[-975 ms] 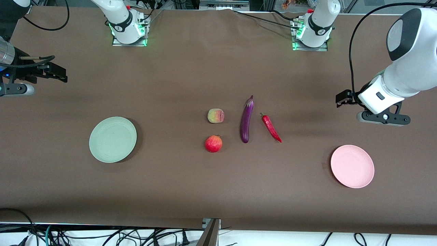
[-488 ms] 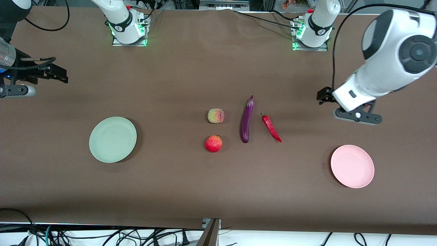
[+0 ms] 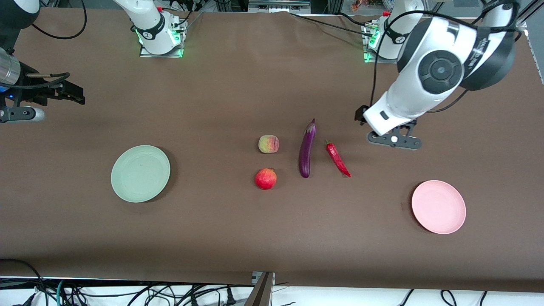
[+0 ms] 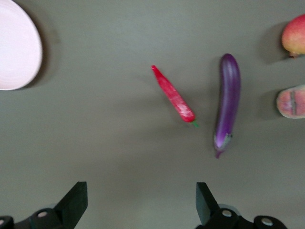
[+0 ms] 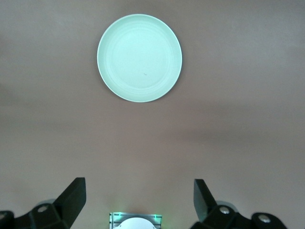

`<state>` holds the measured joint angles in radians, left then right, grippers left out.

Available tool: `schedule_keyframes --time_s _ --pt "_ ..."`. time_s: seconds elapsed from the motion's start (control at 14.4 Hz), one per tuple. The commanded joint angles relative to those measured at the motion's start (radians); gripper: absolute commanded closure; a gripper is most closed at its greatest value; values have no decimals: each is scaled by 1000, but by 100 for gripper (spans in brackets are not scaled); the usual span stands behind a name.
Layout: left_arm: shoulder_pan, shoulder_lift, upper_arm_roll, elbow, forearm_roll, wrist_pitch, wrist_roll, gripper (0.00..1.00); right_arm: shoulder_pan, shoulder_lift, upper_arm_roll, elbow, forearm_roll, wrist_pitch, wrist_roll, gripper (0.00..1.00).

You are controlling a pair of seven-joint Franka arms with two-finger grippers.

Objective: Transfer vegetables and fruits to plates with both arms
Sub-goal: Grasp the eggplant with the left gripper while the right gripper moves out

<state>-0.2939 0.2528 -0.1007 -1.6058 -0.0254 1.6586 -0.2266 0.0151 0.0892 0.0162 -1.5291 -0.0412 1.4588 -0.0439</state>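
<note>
The purple eggplant (image 3: 307, 149) and the red chili (image 3: 338, 159) lie side by side mid-table. The peach (image 3: 268, 144) and the pomegranate (image 3: 265, 178) lie beside them toward the right arm's end. The green plate (image 3: 140, 173) and the pink plate (image 3: 438, 207) are empty. My left gripper (image 3: 393, 139) is up over bare table beside the chili. It is open and empty (image 4: 140, 193), with the chili (image 4: 174, 100), eggplant (image 4: 228, 102) and pink plate (image 4: 16, 45) in its view. My right gripper (image 3: 63, 91) waits open and empty (image 5: 138, 188) at the right arm's end, with the green plate (image 5: 139, 57) in its view.
The arm bases (image 3: 160, 34) (image 3: 386, 42) stand at the table's back edge. Cables (image 3: 127, 293) hang below the table edge nearest the camera. Brown cloth (image 3: 238, 229) covers the table.
My left arm has swung in from its end of the table toward the chili. The right arm has hardly moved. The fruits, vegetables and plates have not moved.
</note>
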Motion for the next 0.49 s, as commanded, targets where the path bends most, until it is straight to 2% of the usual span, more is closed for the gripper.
schedule_keyframes --time_s 0.0,0.42 --pt "-30 67 -5 17 -62 29 3 0 -10 17 4 18 34 21 -8 0" --pt "-171 224 -7 6 -54 191 12 0 -6 88 5 18 32 43 -10 0"
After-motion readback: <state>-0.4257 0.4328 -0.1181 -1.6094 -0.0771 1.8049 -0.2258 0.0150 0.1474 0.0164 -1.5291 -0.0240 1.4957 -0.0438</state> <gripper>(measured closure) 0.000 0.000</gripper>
